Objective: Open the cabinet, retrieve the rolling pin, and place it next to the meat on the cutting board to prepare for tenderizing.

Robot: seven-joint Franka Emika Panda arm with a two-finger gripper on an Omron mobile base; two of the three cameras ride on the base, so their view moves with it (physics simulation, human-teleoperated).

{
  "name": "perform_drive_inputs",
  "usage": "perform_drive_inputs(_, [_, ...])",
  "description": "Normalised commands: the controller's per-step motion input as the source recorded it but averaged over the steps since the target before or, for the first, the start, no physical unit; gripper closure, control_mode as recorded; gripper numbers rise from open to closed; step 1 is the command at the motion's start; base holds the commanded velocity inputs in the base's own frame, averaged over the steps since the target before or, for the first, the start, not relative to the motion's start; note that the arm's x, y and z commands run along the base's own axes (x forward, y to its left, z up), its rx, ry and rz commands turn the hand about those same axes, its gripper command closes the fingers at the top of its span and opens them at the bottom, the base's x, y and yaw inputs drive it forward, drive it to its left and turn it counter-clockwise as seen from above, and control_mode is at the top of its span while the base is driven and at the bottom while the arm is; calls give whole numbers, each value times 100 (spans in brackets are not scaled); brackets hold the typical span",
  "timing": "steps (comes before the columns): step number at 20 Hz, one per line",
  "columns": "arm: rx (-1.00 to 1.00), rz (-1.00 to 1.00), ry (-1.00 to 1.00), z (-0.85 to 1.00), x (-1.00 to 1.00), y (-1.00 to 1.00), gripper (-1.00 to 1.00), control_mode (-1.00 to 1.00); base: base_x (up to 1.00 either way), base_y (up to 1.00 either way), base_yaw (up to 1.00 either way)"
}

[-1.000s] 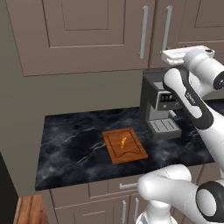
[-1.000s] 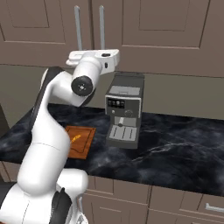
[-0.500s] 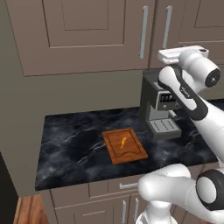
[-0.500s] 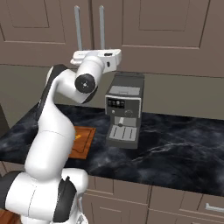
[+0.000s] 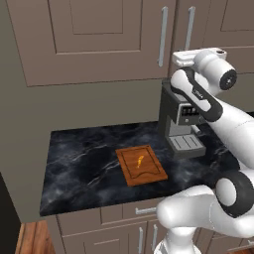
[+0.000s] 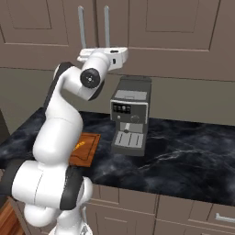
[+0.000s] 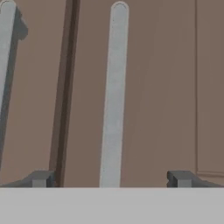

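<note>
The cabinet (image 5: 99, 39) is shut, its two doors meeting at a dark seam (image 7: 68, 87). My gripper (image 7: 111, 178) is open and faces the right door close up. That door's silver bar handle (image 7: 114, 96) runs up between the two fingertips (image 7: 41, 178), which do not touch it. The left door's handle (image 7: 6, 57) shows at the edge. From the base, the hand (image 5: 177, 57) sits level with the bottom ends of the handles (image 5: 162, 35). The cutting board (image 5: 141, 165) lies on the counter with the meat (image 5: 140, 160) on it. The rolling pin is out of view.
A dark coffee machine (image 5: 181, 121) stands on the black marble counter (image 5: 84, 163) right of the board, directly under my hand. Base cabinets with drawers (image 6: 193, 215) run below the counter. Wooden floor shows beside the left end.
The hand has moved in closer to the cabinet's handles and slightly left in the left base view. The doors, the board and the meat are as before.
</note>
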Motion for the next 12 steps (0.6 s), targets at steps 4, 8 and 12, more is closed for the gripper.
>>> perform_drive_inputs(4, [0,0,0,0,29,0,-100,-100,0,0,0])
perform_drive_inputs(8, [0,0,0,0,33,0,-100,-100,0,0,0])
perform_drive_inputs(12, [0,0,0,0,41,0,-100,-100,0,0,0])
